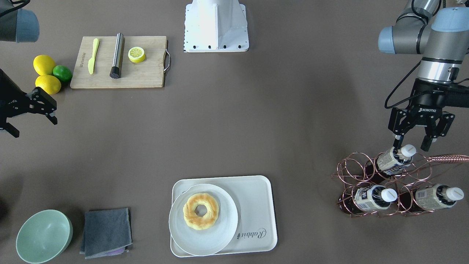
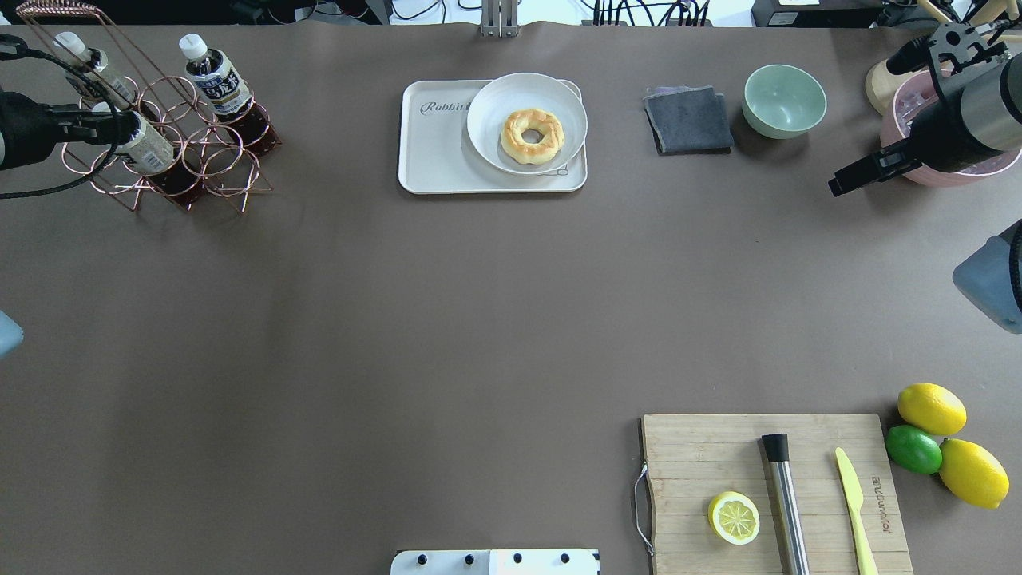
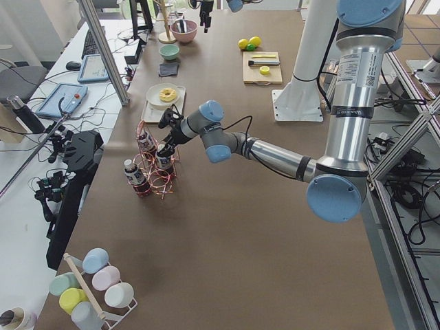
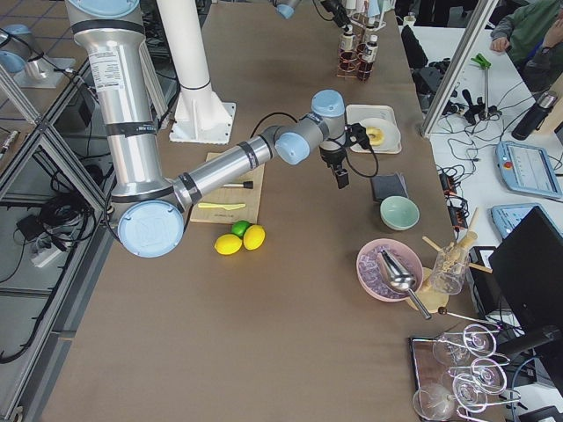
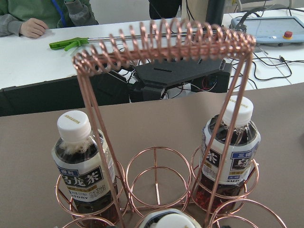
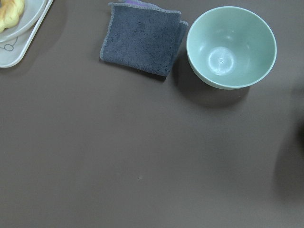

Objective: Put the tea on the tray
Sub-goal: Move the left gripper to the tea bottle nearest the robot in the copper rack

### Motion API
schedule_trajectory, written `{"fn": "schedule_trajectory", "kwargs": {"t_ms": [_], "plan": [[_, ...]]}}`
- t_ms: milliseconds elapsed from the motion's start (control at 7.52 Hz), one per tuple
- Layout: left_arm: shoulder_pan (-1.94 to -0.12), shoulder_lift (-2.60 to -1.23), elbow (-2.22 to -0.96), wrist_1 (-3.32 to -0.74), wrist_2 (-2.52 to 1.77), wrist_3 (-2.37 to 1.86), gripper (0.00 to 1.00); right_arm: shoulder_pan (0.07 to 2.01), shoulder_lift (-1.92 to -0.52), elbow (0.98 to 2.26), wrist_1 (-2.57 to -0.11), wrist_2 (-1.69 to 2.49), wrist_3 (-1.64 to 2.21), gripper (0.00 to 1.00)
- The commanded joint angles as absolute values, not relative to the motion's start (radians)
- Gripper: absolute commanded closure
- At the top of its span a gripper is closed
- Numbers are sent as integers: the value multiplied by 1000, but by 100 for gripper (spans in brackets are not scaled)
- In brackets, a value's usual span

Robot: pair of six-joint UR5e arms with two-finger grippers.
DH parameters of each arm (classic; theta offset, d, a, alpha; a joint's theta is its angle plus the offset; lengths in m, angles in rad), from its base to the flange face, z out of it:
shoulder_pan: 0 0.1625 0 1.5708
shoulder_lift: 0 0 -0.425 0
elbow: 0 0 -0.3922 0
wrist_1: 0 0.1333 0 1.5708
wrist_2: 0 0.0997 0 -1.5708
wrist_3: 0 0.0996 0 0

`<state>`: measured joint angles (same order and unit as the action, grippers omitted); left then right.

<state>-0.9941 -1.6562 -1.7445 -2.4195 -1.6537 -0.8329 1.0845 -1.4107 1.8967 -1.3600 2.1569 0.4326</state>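
Three tea bottles stand in a copper wire rack at the table's end. The top bottle has its white cap between the fingers of my left gripper, which is open and just above the cap, gripping nothing. The other two bottles stand in other rings. In the left wrist view two bottles stand behind the rack's coil handle. The cream tray holds a round white plate with a donut. My right gripper is open and empty, far across the table.
A wooden cutting board carries a lemon half, a steel muddler and a yellow knife. Two lemons and a lime lie beside it. A green bowl and a grey cloth sit near the tray. A pink bowl is by the right arm.
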Motion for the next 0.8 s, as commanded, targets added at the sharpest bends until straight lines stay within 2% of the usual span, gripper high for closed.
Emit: {"fn": "schedule_trajectory", "kwargs": {"t_ms": [0,532,665], "plan": [[-983,-1660,-1738,-2421,-1654,-825,34,1083,-1410,1896,-1361,2157,433,0],[-983,-1669,-1718,-2431,-1655,-821,36,1083,-1402,1894,-1361,2155,433,0],[-983,-1681,-1707,-2431,-1655,-821,43,1083,-1402,1894,-1361,2155,433,0]]}}
